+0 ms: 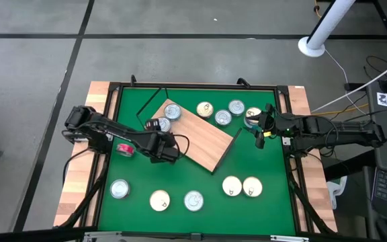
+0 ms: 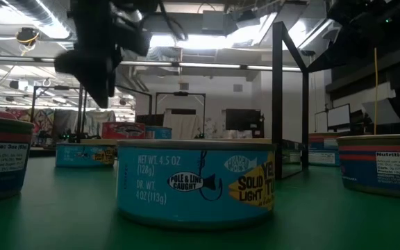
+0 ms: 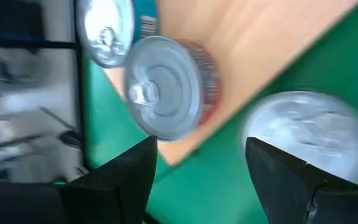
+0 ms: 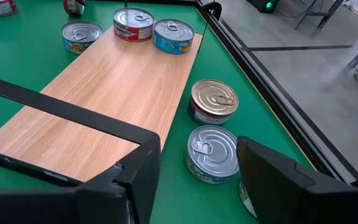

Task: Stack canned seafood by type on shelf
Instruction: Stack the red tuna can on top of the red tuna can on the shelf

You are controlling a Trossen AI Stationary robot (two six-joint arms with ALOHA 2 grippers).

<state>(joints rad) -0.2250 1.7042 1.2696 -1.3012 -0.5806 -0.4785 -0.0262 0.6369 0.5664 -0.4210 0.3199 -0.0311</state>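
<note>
Bright overhead light, dim backlit low view, blurred left wrist view.

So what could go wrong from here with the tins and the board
1. The two tins on the shelf, the blue tin and the red tin, sit close to its edge, with the open left gripper nearby; a nudge might tip one off.
2. The open right gripper hovers over closely grouped tins, such as the gold-lid tin and the silver-lid tin; descending, a finger might hit the wrong one.

2 tins (image 1: 166, 117) on the shelf's (image 1: 203, 141) far-left corner, 5 tins (image 1: 193, 200) along the mat's (image 1: 247, 212) near side.
</note>
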